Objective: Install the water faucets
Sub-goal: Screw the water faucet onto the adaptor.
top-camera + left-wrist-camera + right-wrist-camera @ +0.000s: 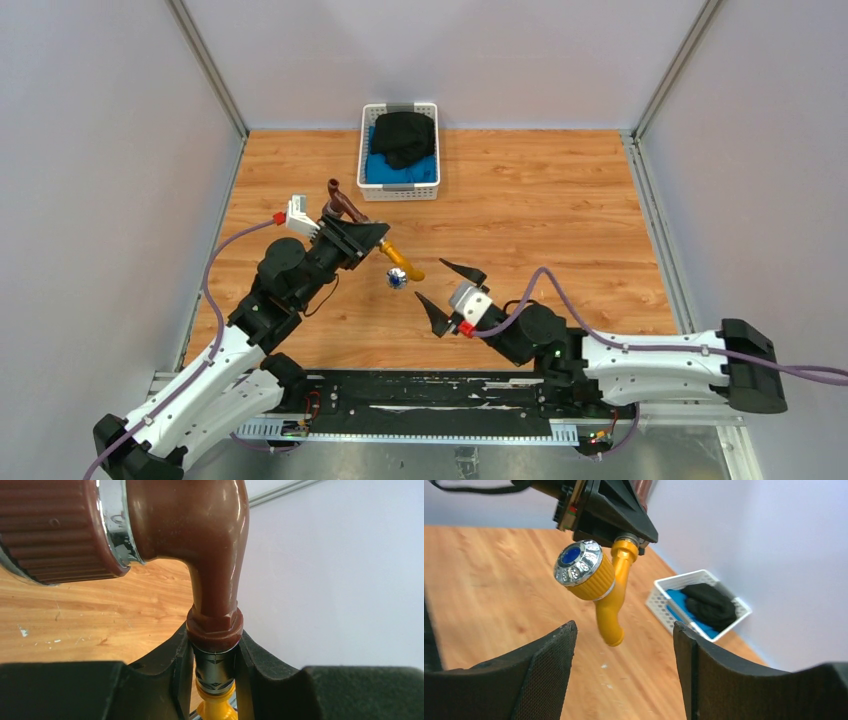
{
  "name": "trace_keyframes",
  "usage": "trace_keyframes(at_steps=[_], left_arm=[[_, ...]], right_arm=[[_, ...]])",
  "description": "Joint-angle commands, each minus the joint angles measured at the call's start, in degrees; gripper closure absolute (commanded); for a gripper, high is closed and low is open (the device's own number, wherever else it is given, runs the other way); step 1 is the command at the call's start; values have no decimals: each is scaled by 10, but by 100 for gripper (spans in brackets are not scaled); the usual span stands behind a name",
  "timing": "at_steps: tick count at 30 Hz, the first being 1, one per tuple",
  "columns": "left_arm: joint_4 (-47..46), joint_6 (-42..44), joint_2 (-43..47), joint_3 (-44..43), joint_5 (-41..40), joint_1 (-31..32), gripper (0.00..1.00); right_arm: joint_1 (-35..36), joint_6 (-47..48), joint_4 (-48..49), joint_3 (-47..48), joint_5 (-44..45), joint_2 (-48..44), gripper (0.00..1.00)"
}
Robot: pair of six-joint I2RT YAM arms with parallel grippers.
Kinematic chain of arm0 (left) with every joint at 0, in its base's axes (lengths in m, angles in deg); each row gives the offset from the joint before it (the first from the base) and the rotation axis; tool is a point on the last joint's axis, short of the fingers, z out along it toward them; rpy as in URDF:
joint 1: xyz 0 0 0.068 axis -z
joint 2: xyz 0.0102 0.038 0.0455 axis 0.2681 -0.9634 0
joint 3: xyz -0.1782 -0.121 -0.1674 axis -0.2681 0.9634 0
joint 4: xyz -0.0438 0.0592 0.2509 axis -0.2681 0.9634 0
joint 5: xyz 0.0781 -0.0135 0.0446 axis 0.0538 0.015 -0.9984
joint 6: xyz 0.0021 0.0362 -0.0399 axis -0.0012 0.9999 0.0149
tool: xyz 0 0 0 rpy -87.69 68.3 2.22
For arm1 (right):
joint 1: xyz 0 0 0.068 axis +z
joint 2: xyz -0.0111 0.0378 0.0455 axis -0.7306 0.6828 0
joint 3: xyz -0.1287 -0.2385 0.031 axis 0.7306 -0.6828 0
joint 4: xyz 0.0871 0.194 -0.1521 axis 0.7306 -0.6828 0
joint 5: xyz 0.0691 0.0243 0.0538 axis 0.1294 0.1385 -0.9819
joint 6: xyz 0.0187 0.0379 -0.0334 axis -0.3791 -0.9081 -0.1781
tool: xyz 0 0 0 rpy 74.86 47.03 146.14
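The left arm (250,320) is raised off the wooden table (560,200) and angled up to the right. The left gripper (372,240) is clenched on the brown faucet (215,555), at the silvery threaded neck (215,667) just below its hexagonal collar. The collar rests on the tops of the fingers (172,675). The yellow faucet (611,595) hangs from the same neck on the other side of the jaws, its spout turned downward and its chrome, blue-marked knob (578,562) facing the right wrist camera. Both faucets are held clear of the table.

The right arm (640,360) is stretched well above the table toward the left. The right gripper (430,280) is spread wide and grasps nothing. The yellow faucet is seen just ahead of its fingers (544,675), untouched.
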Motion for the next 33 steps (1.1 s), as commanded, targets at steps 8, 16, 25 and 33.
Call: trace_keyframes(at_steps=[8, 16, 25, 33], left_arm=[[2, -11, 9, -26, -18, 0, 100], [-19, -9, 7, -26, -1, 0, 100], [-38, -20, -2, -18, 5, -1, 100], [-87, -22, -1, 6, 13, -1, 100]], right_arm=[[47, 221, 230, 26, 99, 162, 26], [48, 215, 381, 49, 137, 279, 29], [47, 173, 526, 76, 147, 384, 74], [-25, -187, 406, 27, 96, 271, 98]])
